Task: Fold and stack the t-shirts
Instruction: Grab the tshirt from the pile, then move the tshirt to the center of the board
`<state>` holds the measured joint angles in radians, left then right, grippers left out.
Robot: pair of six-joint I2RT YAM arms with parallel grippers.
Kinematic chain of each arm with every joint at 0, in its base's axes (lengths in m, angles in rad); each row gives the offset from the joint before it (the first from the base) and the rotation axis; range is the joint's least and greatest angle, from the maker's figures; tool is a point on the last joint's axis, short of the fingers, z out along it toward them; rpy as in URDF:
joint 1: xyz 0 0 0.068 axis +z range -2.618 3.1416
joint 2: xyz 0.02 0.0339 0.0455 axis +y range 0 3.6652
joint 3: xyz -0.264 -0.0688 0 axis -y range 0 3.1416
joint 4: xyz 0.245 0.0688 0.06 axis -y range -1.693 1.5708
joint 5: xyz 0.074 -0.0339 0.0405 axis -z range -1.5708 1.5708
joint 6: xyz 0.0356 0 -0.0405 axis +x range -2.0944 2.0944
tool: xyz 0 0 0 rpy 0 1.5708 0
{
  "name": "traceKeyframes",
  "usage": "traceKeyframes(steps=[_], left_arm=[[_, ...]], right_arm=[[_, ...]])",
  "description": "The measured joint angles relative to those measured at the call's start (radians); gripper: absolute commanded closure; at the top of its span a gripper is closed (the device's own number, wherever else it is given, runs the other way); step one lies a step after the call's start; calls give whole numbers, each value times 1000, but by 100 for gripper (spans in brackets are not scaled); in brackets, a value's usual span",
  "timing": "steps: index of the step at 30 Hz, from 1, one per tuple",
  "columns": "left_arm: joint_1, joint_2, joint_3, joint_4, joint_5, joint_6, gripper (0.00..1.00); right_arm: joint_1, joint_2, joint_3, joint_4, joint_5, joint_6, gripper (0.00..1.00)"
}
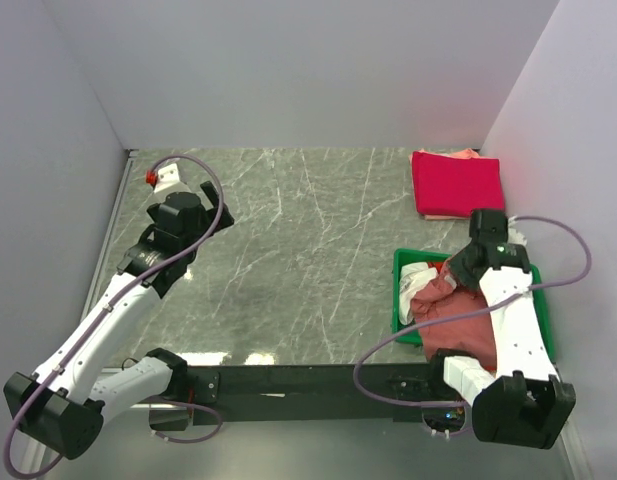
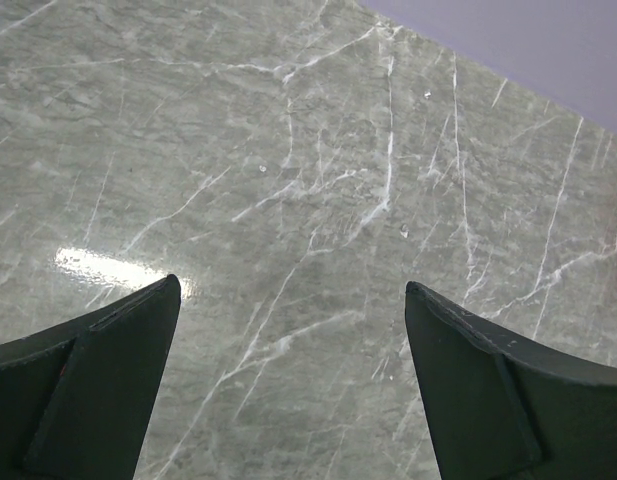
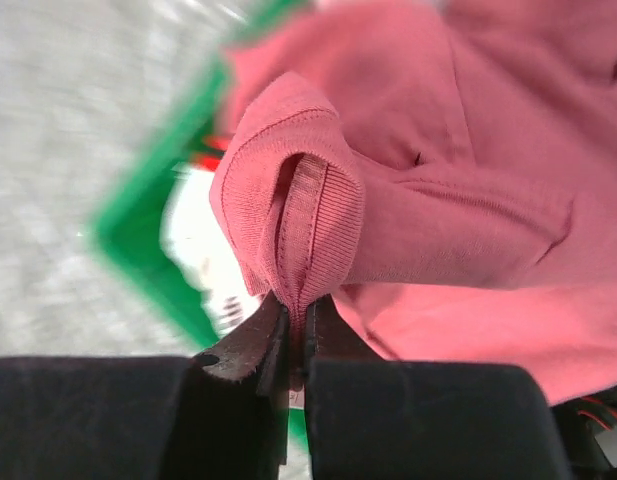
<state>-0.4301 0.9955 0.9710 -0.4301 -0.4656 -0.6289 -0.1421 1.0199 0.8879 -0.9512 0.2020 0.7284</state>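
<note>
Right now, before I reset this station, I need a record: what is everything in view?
Folded cloth t-shirt: one, crimson-pink, table's far right corner.
Cloth edge beneath it: one, pale orange, garment unclear.
Crumpled cloth t-shirt: one, dusty salmon-red, in the tray.
Crumpled cloth: one, white, tray's far left corner.
Rectangular plastic tray: one, green, table's right side.
Marbled table: one, grey, under everything.
Left end effector: one, black, open over bare table.
Right end effector: one, black, shut on the salmon-red t-shirt's ribbed edge.

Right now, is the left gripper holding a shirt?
No, the left gripper stands open above the marble table, nothing between its jaws.
</note>
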Motion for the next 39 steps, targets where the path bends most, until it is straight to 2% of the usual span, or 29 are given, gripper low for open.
traceKeyframes(steps=[9,18,21,25,31,39], left_arm=[[1,-33,41,1,-5,12,1],[2,-66,68,0,30,5,0],[2,-71,82,-2,43,6,0],[2,-76,135,-3,53,8,1],[2,-91,188,1,59,32,1],[2,-105,192,-1,56,62,1]], right_arm=[[-1,-46,507,-90,-58,-29,100],[39,-3,875,-26,-269,-69,100],[134,14,927,2,-274,-72,100],[336,84,1027,14,-242,-74,100],[642,354,1381,13,-122,-111,100],[833,512,1460,101,-121,-135,100]])
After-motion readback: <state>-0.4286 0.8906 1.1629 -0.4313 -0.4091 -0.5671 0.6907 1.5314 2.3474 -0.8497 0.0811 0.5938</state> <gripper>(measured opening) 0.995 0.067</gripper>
